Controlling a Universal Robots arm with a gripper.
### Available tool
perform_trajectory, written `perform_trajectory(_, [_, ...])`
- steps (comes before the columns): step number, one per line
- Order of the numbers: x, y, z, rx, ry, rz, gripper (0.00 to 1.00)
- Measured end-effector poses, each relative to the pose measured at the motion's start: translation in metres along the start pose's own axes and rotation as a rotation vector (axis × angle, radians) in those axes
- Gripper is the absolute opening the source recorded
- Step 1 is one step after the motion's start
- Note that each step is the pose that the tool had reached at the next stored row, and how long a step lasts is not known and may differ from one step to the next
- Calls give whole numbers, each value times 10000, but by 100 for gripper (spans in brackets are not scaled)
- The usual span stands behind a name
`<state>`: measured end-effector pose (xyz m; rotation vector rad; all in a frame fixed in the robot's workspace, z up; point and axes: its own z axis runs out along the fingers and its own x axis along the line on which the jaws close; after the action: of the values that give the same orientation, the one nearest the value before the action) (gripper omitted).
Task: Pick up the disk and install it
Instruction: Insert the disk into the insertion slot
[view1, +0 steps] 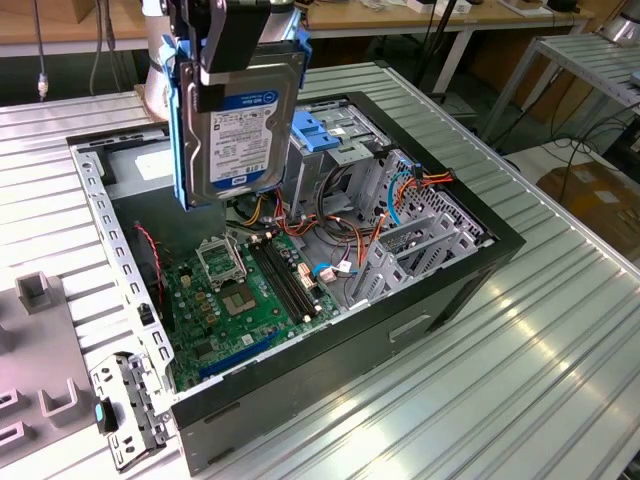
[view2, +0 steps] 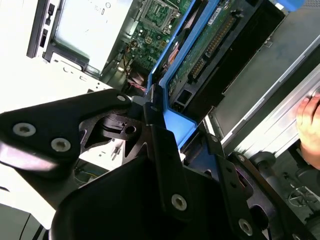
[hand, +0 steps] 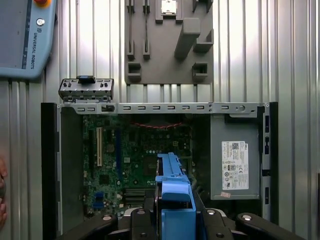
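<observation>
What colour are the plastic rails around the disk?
Blue; the rails framing the disk show best in the exterior view.

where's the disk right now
In the exterior view the disk hangs upright in the gripper, above the open computer case, over the motherboard and just to the exterior view's left of the metal drive cage.

The disk (view1: 240, 120), silver-grey with a blue-and-white label and blue side rails, hangs upright in the air above the open computer case (view1: 440, 300).
</observation>
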<state>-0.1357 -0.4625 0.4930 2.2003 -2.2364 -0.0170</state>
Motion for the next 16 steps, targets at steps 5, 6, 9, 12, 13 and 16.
perform_trajectory(5, [-3,-142,-1,0,0,0,37])
perform_trajectory(6, [-3,-182,-2,-1,1,-1,37])
perform_trajectory(9, [-5,-278,-3,0,11,1,37])
perform_trajectory(12, [-6,-345,-3,0,30,0,37])
perform_trajectory(13, [-6,-363,-4,0,40,0,37])
perform_trajectory(16, [-7,-423,-4,1,87,1,37])
